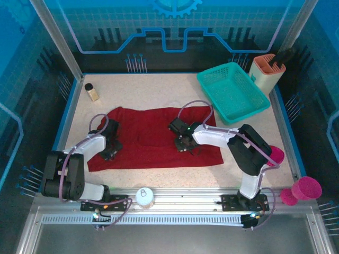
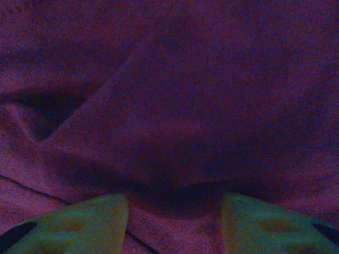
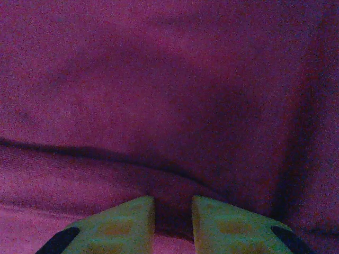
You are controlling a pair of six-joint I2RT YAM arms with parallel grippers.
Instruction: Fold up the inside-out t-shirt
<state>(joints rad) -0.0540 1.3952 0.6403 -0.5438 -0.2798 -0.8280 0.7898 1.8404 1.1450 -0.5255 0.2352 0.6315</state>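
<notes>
Left end effector [image 2: 172, 214] parted wide — right end effector [image 3: 173, 219] pinched nearly closed.

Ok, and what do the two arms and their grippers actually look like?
The left arm and right arm are jointed black-and-white segments, each with a mauve cable looped along it. The left gripper and right gripper have pale green wedge-shaped fingers with dark outer corners.

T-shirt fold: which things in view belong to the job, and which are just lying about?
Job:
- t-shirt
- left gripper, down on it
- right gripper, down on it

Lying about:
- teal basket
- small bottle
- orange holder with dark handles
- pink cup
- second pink cup
- white round object
</notes>
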